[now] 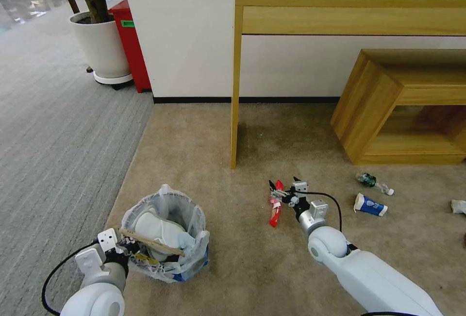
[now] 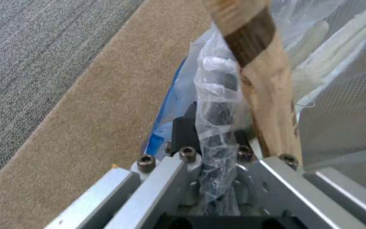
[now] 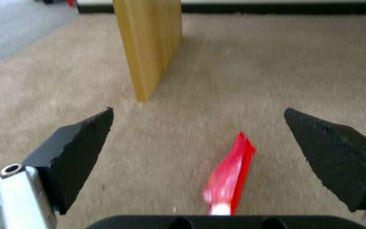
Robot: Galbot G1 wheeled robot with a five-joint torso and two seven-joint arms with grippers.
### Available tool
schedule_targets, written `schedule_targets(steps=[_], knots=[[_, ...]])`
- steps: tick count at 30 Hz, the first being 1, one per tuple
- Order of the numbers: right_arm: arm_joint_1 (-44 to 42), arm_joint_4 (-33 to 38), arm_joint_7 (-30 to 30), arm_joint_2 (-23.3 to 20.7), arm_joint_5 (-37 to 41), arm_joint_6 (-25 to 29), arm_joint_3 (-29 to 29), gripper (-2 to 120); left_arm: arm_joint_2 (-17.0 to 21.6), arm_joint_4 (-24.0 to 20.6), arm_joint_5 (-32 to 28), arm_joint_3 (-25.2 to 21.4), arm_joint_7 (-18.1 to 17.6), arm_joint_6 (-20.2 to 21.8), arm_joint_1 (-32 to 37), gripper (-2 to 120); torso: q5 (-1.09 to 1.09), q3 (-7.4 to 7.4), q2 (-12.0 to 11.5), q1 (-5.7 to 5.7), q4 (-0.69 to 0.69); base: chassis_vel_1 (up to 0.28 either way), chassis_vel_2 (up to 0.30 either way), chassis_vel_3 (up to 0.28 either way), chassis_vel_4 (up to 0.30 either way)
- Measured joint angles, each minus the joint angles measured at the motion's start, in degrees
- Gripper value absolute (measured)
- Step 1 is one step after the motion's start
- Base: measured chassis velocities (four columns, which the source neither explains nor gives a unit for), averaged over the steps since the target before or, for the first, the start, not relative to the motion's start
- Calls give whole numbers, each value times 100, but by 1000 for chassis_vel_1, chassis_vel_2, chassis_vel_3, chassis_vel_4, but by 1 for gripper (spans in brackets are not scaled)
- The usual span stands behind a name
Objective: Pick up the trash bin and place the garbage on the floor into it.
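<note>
The trash bin (image 1: 167, 262), lined with a crinkly whitish bag (image 2: 217, 79), stands on the beige floor (image 1: 233, 257) at the lower left. A white slipper (image 1: 158, 231) and a wooden stick (image 1: 150, 242) lie inside it. My left gripper (image 1: 127, 248) is shut on the bin's near rim and bag (image 2: 213, 133), with the stick (image 2: 267, 95) beside it. My right gripper (image 1: 283, 182) hangs open over a red wrapper (image 1: 275, 209); the wrapper (image 3: 229, 171) lies on the floor well below the spread fingers (image 3: 77, 152). To the right on the carpet lie a blue-white cup (image 1: 370, 205), a tiny bottle (image 1: 374, 182) and a white tissue (image 1: 458, 206).
A wooden table leg (image 1: 235, 88) stands just beyond the wrapper, also seen as the leg (image 3: 149, 47) ahead of the fingers. A low wooden shelf (image 1: 403, 107) sits at the right. Grey ribbed carpet (image 1: 58, 112), a potted plant (image 1: 99, 44) and a red box (image 1: 130, 44) are at the left.
</note>
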Motion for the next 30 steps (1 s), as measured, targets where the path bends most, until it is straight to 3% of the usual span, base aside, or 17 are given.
schedule_targets(steps=[8, 30], knots=[[-115, -81, 518, 152, -21, -537, -283, 100, -10, -4, -1, -33, -2, -6, 13, 0, 0, 0, 0, 0, 0, 0, 0, 0, 0], [66, -871, 788, 658, 83, -824, -688, 100, -52, -77, -9, -49, -1, -11, 31, 0, 0, 0, 0, 0, 0, 0, 0, 0, 0]])
